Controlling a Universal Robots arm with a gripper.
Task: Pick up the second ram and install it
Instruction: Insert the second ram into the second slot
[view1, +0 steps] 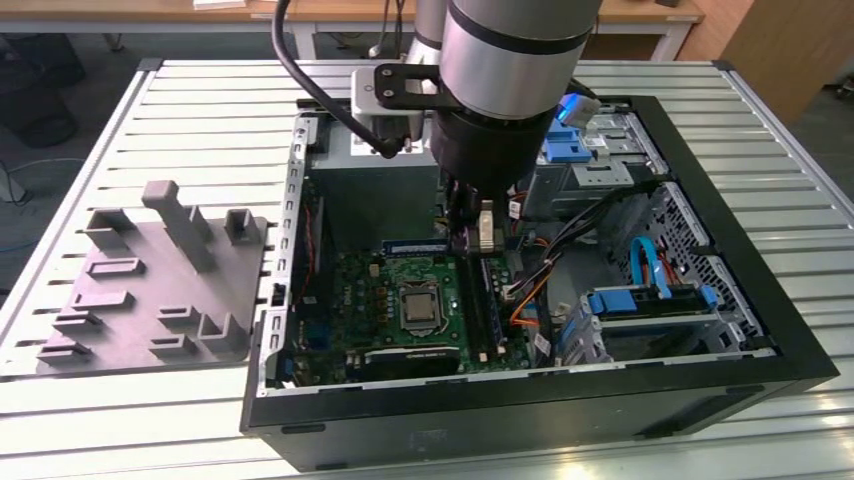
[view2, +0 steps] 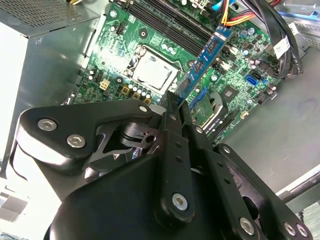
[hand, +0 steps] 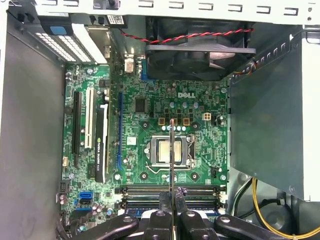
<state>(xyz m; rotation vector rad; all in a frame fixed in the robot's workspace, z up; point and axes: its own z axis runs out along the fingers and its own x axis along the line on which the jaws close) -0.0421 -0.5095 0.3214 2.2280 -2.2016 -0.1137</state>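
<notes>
Second ram (view2: 205, 60) sits pinched between the two fingers of the gripper (view2: 177, 102), which have closed narrowly onto its flat faces. In the second wrist view most of its length sticks out past the fingertips (view2: 171, 100), a slim blue and green stick with dark chips along it. It is held over the green motherboard (view2: 150, 45) inside the open computer case (view1: 747, 300).

In the first wrist view the stick (hand: 171, 150) shows edge-on as a thin dark line. It runs out from between the fingertips (hand: 164, 196) of the gripper (hand: 171, 196) and crosses in front of the processor socket (hand: 167, 151). The dark memory slots (hand: 145, 192) lie across the board just beside the fingertips, and the stick is not seated in any of them. Beyond the socket stands the black case fan (hand: 200, 47).

In the exterior view the arm (view1: 514, 90) reaches straight down into the case, with the gripper (view1: 470, 232) low over the board's far part. I cannot make the stick out clearly there. On the slatted table (view1: 200, 90), at the exterior view's left of the case and just beside it, lies the grey plastic tray (view1: 147, 300) with its raised blocks.
</notes>
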